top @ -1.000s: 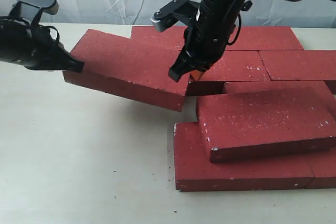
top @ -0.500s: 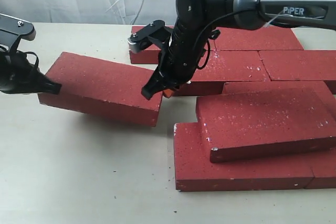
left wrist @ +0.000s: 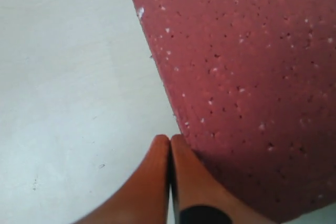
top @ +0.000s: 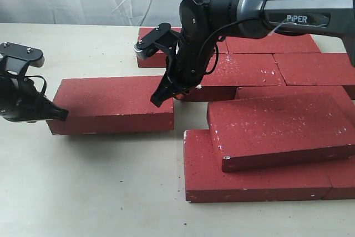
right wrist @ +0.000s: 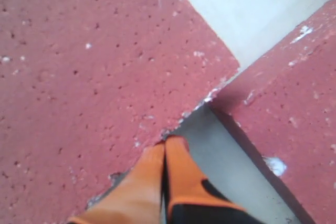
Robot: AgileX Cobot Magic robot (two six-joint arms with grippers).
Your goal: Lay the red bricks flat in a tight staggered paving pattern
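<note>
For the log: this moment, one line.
dark red rectangular paver brick: held just above table; left gripper: shut beside brick edge; right gripper: shut at brick corner

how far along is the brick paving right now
Roughly halfway. Done: the back bricks lie flat in two offset rows. In hand: the left gripper and right gripper, both shut, sit at the two ends of a loose brick held just above the table, apart from the rest. Left: close that gap, and take the top brick off the front bricks so it lies flat too.
</note>
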